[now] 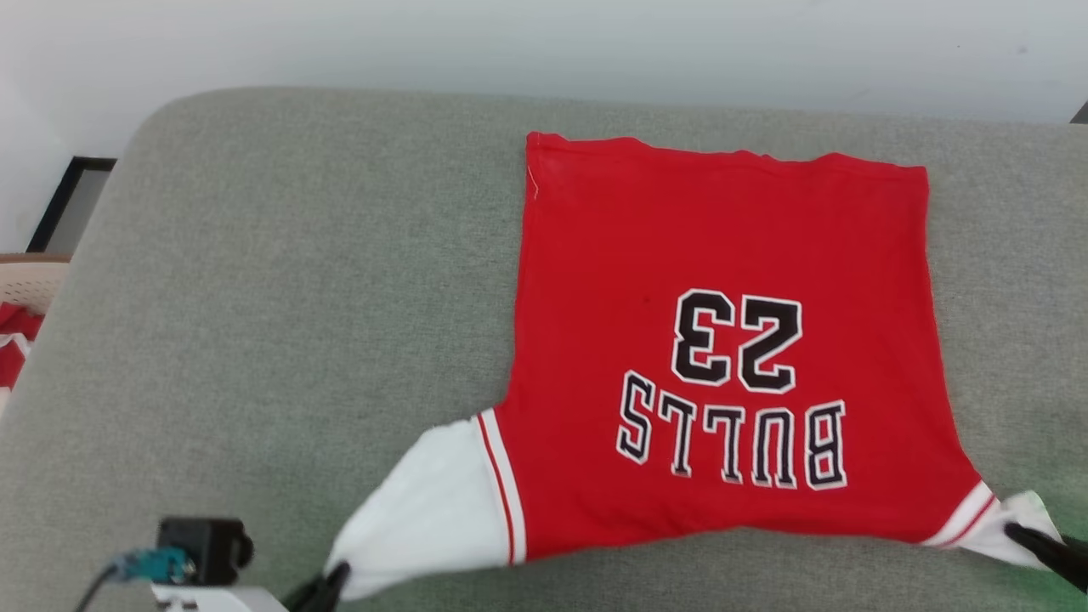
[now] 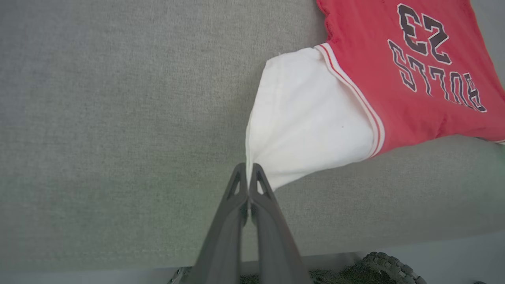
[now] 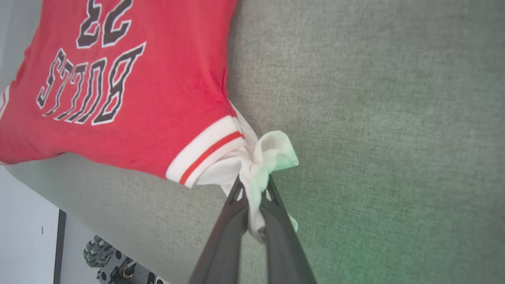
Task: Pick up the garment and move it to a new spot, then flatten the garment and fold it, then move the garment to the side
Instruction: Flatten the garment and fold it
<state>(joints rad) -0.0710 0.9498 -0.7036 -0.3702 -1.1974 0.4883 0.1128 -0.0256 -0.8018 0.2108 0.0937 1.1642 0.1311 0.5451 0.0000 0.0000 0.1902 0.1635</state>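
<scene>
head: garment (image 1: 722,255) flat on grey cushion (image 1: 297,297), centre toward 3 o'clock, lettering upside down; left gripper (image 1: 327,586) at 7, right gripper (image 1: 1033,540) at 4 | left wrist: jaws pressed together on white sleeve (image 2: 307,118) edge, garment toward 1 | right wrist: jaws pinching bunched sleeve end (image 3: 272,154), garment toward 11

Broad grey-green woven upholstered cushion with a rounded far-left corner (image 1: 297,280), spanning most of the head view. Behind it stands a plain pale wall (image 1: 544,42), evenly and softly lit. At far left, a dark-framed rectangular panel (image 1: 72,204) sits above a beige perforated basket rim (image 1: 30,280). Pale grey smooth floor (image 2: 465,248) lies beyond the cushion's near edge in the left wrist view.
</scene>
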